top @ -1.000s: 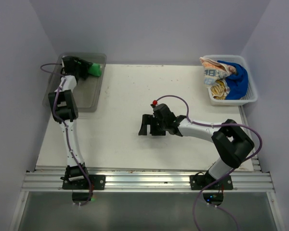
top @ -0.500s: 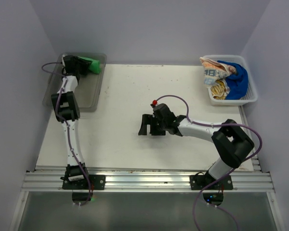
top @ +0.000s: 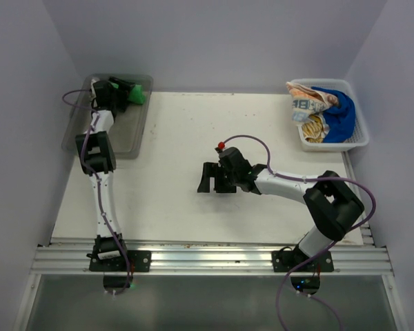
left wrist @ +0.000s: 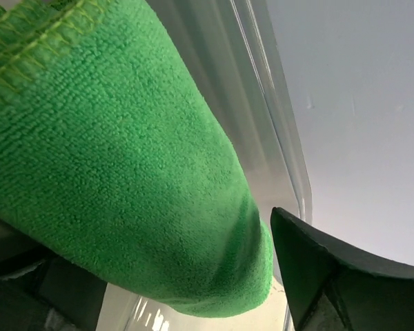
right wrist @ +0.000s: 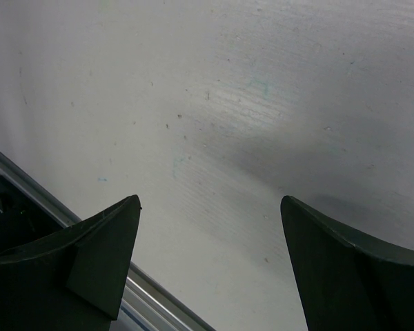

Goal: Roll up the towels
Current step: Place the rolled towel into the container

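Over the grey bin [top: 127, 136], the left claw [top: 130, 95] pinched the green towel [left wrist: 124, 172]; a slack grip could drop it unrolled, while the right claw [right wrist: 210, 234] hung spread, empty.

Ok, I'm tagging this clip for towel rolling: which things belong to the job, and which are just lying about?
Job: green towel, orange-and-white towel, blue towel, yellow-tan patterned towel.
Just there: white basket, clear plastic bin.
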